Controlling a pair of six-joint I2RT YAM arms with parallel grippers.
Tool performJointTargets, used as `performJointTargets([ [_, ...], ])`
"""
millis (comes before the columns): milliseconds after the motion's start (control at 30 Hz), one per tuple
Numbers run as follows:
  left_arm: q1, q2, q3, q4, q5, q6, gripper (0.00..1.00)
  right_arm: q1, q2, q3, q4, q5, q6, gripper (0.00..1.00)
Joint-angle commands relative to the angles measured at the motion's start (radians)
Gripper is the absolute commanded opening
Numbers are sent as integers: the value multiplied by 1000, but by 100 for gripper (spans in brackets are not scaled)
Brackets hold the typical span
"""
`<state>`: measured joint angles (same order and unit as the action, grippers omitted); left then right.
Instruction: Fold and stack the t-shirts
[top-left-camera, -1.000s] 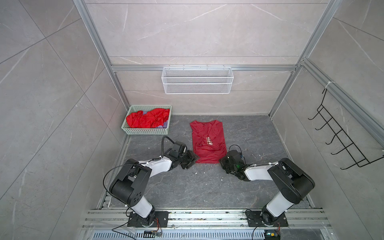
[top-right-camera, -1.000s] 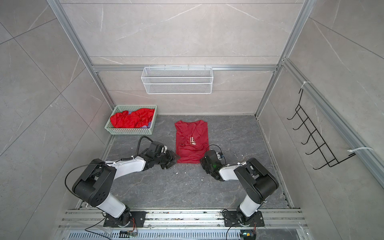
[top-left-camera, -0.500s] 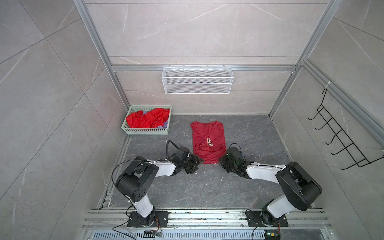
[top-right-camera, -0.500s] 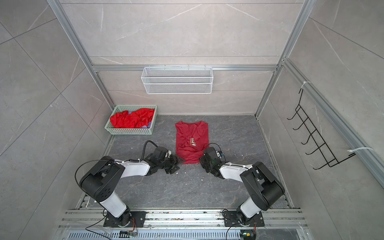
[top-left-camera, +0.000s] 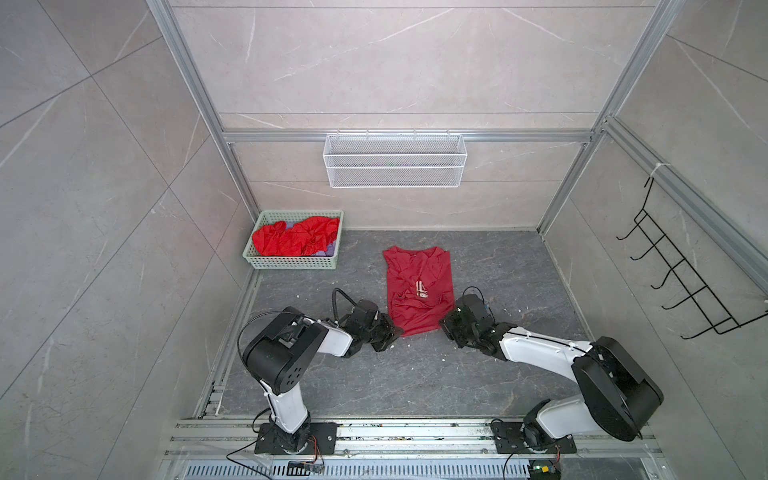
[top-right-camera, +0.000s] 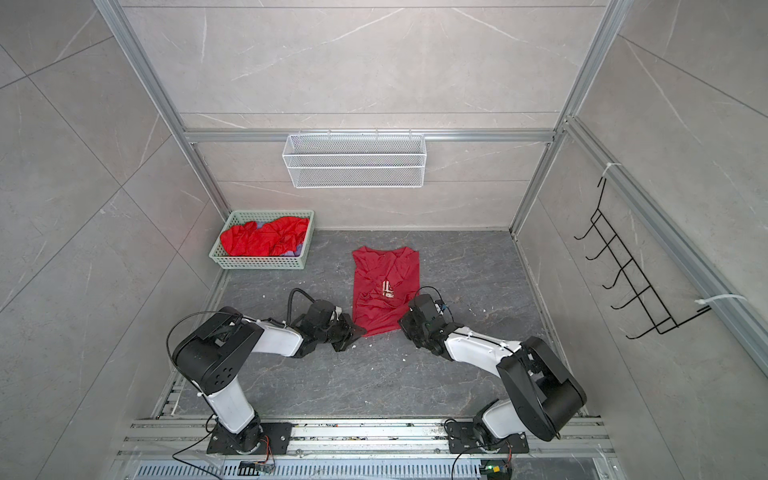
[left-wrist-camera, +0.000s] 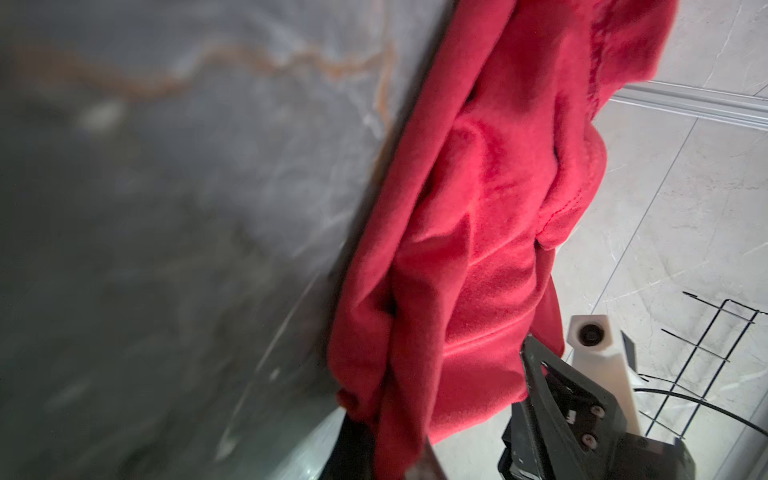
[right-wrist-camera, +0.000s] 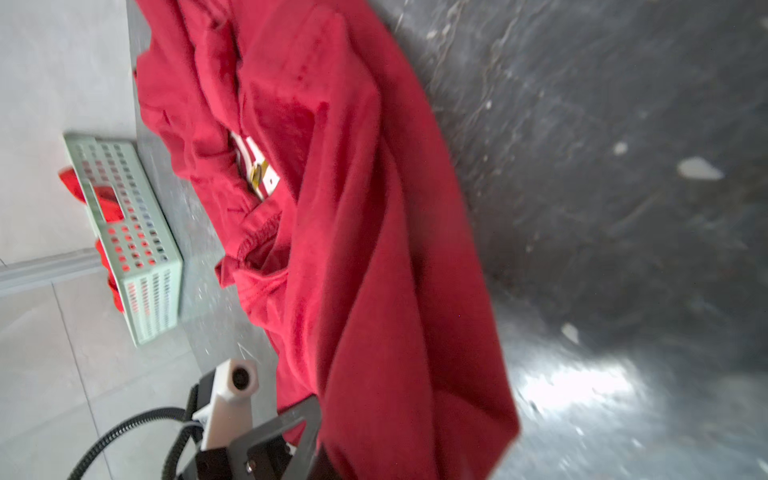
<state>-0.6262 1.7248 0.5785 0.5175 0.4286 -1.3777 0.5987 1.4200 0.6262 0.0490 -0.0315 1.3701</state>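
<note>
A dark crimson t-shirt (top-left-camera: 415, 307) lies folded lengthwise on the grey floor in both top views, collar away from me, a small white print (top-left-camera: 421, 289) showing in a crease. My left gripper (top-left-camera: 392, 331) sits at its near left corner, shut on the hem; in the left wrist view the red cloth (left-wrist-camera: 478, 249) runs down into the jaws. My right gripper (top-left-camera: 446, 326) is shut on the near right corner, and the t-shirt (right-wrist-camera: 353, 208) bunches out of its jaws. More bright red t-shirts (top-left-camera: 297, 239) lie crumpled in a basket.
The pale green basket (top-left-camera: 291, 262) stands at the back left against the wall. A white wire shelf (top-left-camera: 395, 160) hangs on the back wall and a black hook rack (top-left-camera: 685, 282) on the right wall. White crumbs dot the floor.
My left gripper has slid right to the shirt's near left corner and shut on the hem. The right gripper has stayed shut on the near right corner, barely moving.
</note>
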Motion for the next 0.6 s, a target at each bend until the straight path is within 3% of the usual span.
performJointTargets([
  [0,-36,-122,-30,-150,0,53,0,30,-87,-9,-183,0,-129,4],
  [267,-178,-430,-19,-644,-65,173,0,189,-281,-7,-492,5,-263,6],
  [467,-248,-603,-13,-775,-123,149,0,322,-336,36,-578,44,-269,6],
  [567,-241,-606,74,-867,-149,223,0,338,-335,70,-557,116,-269,6],
])
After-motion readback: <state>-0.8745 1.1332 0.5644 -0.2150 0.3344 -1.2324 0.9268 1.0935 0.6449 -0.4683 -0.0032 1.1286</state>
